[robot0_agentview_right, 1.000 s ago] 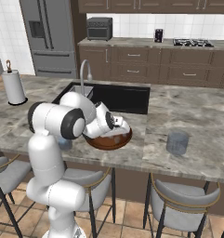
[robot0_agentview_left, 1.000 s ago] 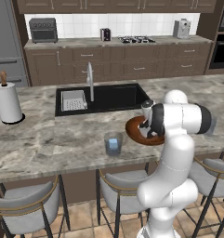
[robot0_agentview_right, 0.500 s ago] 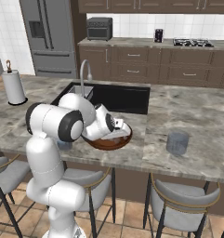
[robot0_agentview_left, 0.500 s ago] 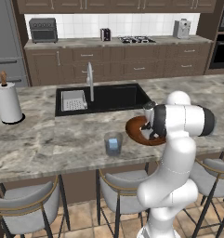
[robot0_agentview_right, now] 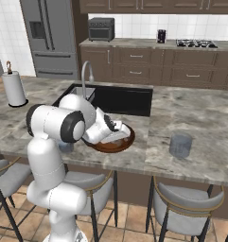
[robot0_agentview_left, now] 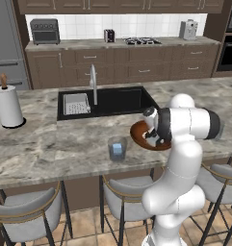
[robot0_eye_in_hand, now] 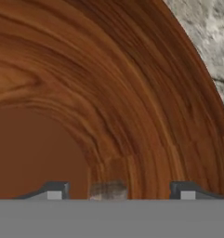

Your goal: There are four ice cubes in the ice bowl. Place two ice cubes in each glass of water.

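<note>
2 glasses, 1 bowl, 1 cube between my fingers, largest item first.

1. Island counter (robot0_agentview_left: 50, 149): marble, long, open stone between items. Sink basin (robot0_agentview_left: 110, 101) behind the bowl; front edge drops to the stools. I judge lateral travel free, with the paper-towel roll (robot0_agentview_left: 8, 104) well apart.
2. Ice bowl (robot0_agentview_right: 120, 144): wide, shallow, wooden, stiff. Its sloping wall will crowd my fingers, so I would lift straight up to clear the rim.
3. Left glass (robot0_agentview_left: 117, 148): near the bowl, 1 pale cube visible inside. Right glass (robot0_agentview_right: 180, 144): contents unclear. Both probably tip easily and likely breakable; I would drop from above without touching the rims.
4. Gripper (robot0_eye_in_hand: 118, 191): down inside the bowl, fingers apart, not clamped.
5. Ice cube (robot0_eye_in_hand: 108, 189): between the fingertips, against the bowl floor. I judge it light, hard, slippery; take it on 2 flat opposite faces, centred.
</note>
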Motion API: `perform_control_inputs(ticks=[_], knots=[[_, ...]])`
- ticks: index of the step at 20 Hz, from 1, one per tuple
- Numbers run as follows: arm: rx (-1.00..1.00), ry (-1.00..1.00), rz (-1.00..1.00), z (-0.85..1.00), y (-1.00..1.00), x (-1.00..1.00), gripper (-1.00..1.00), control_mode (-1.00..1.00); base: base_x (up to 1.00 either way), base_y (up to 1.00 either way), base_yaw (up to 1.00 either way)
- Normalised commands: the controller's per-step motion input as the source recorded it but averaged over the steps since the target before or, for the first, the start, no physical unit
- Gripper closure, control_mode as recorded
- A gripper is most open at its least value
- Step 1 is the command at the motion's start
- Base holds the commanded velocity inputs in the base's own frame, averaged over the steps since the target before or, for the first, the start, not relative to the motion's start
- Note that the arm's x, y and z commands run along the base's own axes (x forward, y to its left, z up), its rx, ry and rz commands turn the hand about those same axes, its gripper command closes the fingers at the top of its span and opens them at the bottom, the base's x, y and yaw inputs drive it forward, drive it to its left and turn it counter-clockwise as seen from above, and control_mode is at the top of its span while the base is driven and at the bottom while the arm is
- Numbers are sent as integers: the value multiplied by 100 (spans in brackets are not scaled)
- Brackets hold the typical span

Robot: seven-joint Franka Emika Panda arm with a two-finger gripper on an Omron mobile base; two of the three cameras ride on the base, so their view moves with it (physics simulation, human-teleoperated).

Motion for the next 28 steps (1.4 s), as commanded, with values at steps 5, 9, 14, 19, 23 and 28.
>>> perform_control_inputs(ticks=[5, 9, 14, 19, 23, 28], knots=[[-7, 0, 0, -43, -44, -17, -100, -100, 0, 0, 0], [0, 0, 0, -14, -59, -16, -100, -100, 0, 0, 0], [0, 0, 0, -26, -54, -15, -100, -100, 0, 0, 0], [0, 0, 0, -35, -38, -18, -100, -100, 0, 0, 0], [0, 0, 0, -36, -26, -22, -100, -100, 0, 0, 0], [0, 0, 0, -31, -16, -28, 100, -100, 0, 0, 0]])
